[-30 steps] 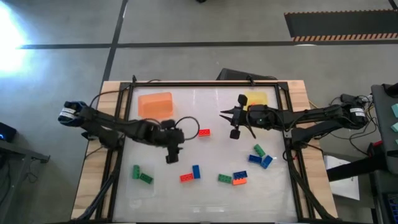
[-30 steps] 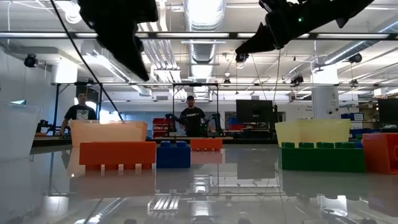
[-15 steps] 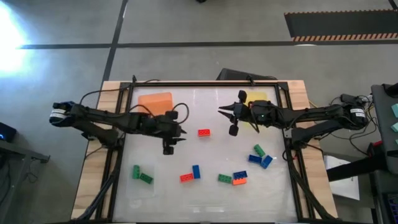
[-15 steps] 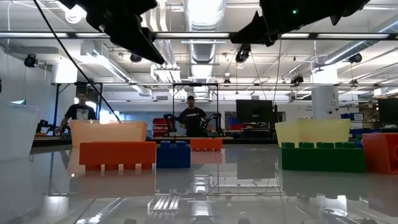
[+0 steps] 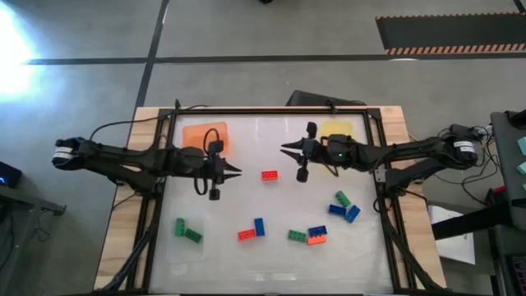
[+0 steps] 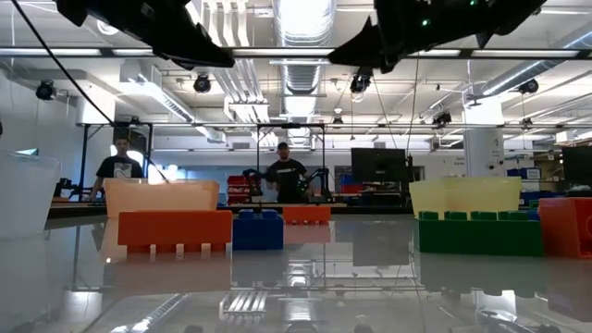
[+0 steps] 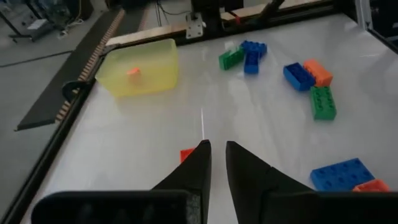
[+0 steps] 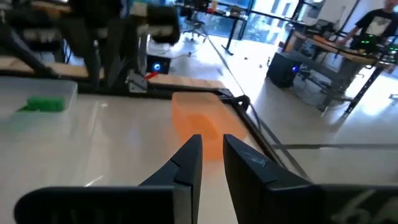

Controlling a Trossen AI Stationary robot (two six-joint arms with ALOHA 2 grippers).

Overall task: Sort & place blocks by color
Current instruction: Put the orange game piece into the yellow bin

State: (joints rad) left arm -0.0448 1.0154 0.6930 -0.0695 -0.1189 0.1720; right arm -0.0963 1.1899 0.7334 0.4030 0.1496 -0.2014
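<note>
Small studded blocks lie scattered on the white table: a red one (image 5: 269, 175) at mid-table, two green ones (image 5: 187, 231) near left, a red and blue pair (image 5: 252, 230), a green, blue and orange group (image 5: 307, 236), and green and blue ones (image 5: 343, 205) at right. My left gripper (image 5: 238, 171) hovers left of the red block, pointing toward the table's right edge, shut and empty (image 7: 214, 155). My right gripper (image 5: 284, 150) hovers just beyond that block, pointing left, shut and empty (image 8: 211, 152). The red block's corner (image 7: 186, 154) shows beside my left fingers.
An orange tray (image 5: 205, 136) stands at the far left and a yellow tray (image 5: 339, 131) at the far right; a small orange piece (image 7: 132, 72) lies in the yellow one. A clear tray wall (image 6: 23, 199) shows near left. Two people stand in the room behind.
My left gripper has risen but stayed over much the same spot, left of the table's middle. It has tipped up from pointing steeply down to a slant. The blocks have stayed where they were.
</note>
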